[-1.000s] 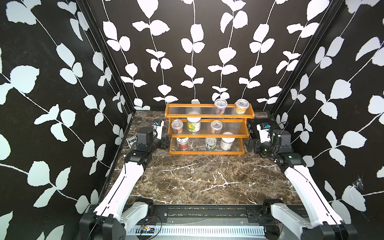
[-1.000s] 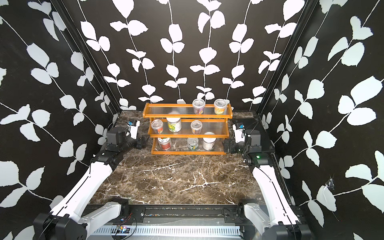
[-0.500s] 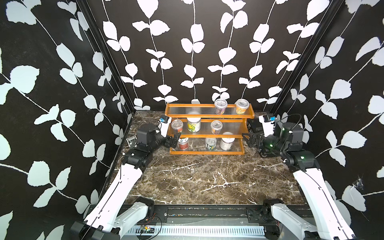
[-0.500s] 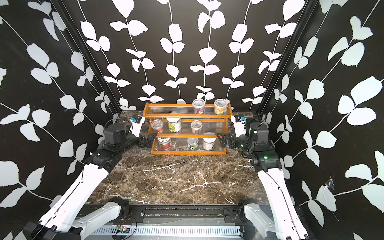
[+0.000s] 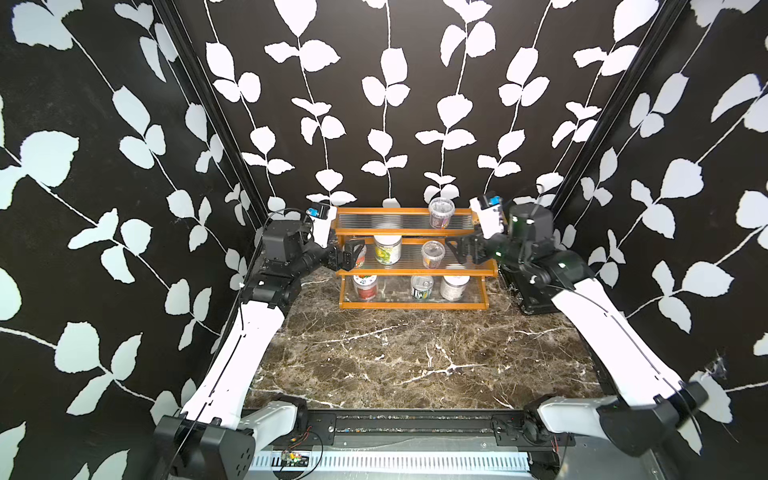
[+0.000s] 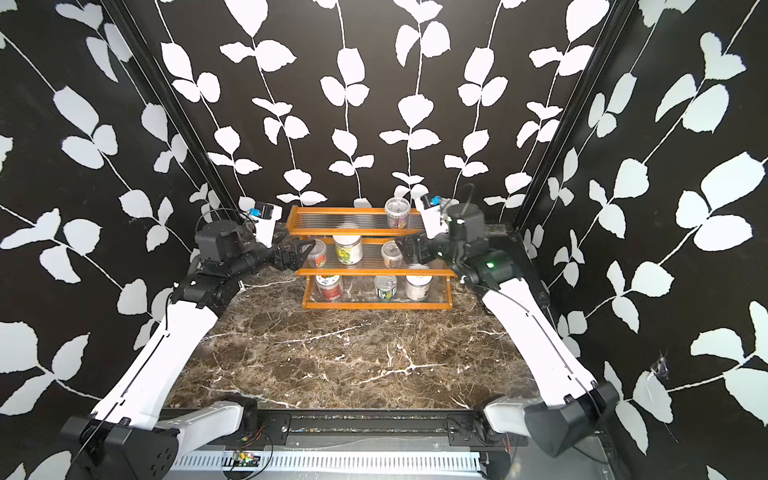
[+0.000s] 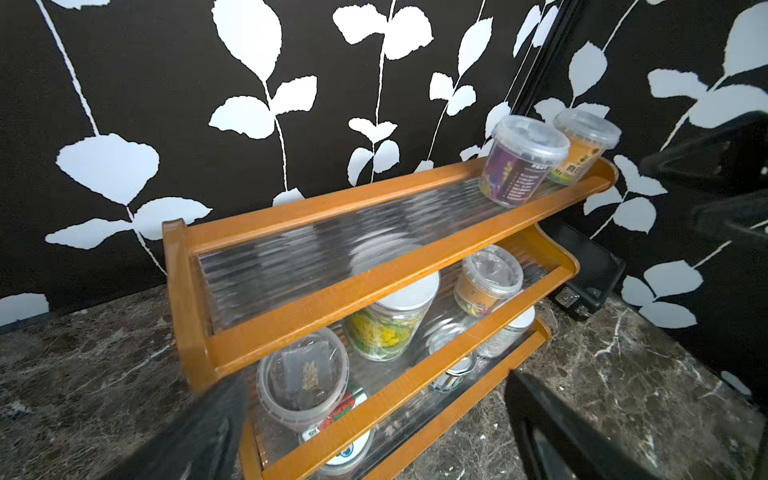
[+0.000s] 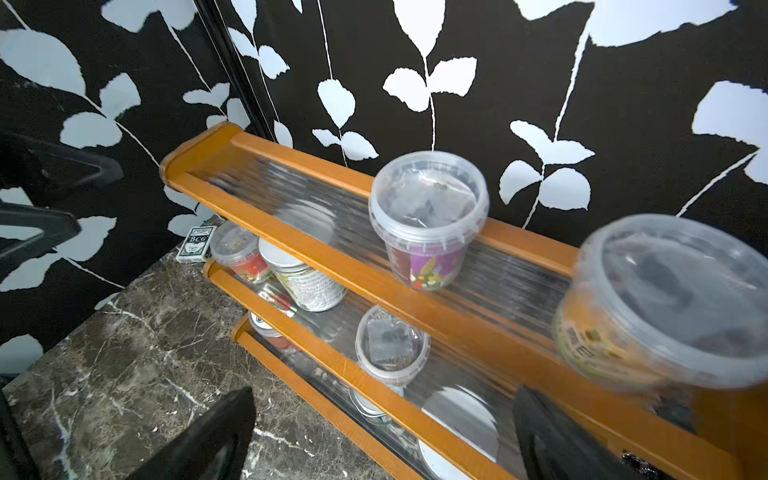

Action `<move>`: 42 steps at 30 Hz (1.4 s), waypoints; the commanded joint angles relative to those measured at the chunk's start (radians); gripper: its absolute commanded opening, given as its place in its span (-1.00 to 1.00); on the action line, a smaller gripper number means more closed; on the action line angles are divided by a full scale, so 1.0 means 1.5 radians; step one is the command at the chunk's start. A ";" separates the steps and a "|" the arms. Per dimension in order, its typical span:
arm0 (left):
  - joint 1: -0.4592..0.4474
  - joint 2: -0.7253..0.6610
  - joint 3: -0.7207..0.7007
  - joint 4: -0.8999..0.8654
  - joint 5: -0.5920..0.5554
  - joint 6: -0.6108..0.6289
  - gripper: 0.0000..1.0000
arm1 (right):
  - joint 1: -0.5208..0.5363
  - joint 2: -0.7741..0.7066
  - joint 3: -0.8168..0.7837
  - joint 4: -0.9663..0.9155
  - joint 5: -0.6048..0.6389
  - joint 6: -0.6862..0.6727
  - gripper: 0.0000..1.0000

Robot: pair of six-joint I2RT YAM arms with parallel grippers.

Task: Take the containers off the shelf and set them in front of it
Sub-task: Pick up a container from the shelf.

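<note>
Containers (image 5: 441,212) all on shelf (image 5: 411,306). Left gripper (image 5: 353,254), right gripper (image 5: 459,249): spread, empty, one at each shelf end. I find orange-labelled cup (image 7: 582,149) in wrist views only; card box (image 8: 195,243) in right wrist only.

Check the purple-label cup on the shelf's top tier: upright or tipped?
Upright. The purple-label cup stands on its base on the top tier of the shelf, with its clear lid on and facing up.
</note>
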 commanded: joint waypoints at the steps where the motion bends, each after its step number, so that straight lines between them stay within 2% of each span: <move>1: 0.009 -0.004 0.022 0.042 0.054 -0.035 0.97 | 0.031 0.042 0.061 0.024 0.092 0.018 1.00; 9: 0.018 -0.003 -0.007 0.096 0.077 -0.084 0.97 | 0.045 0.130 0.133 0.041 0.192 0.033 1.00; 17: 0.019 -0.004 -0.032 0.110 0.086 -0.103 0.97 | 0.045 0.202 0.205 0.041 0.178 0.021 0.99; 19: 0.019 -0.003 -0.038 0.111 0.113 -0.105 0.97 | 0.044 0.217 0.219 0.041 0.185 0.015 0.97; 24: 0.019 -0.010 -0.054 0.114 0.113 -0.108 0.97 | 0.039 0.243 0.246 0.035 0.184 0.009 0.85; 34: 0.020 -0.013 -0.064 0.103 0.115 -0.097 0.97 | 0.037 0.248 0.252 0.033 0.182 0.003 0.34; 42: 0.024 -0.005 -0.051 0.087 0.124 -0.087 0.97 | 0.036 0.210 0.224 0.064 0.154 -0.035 0.29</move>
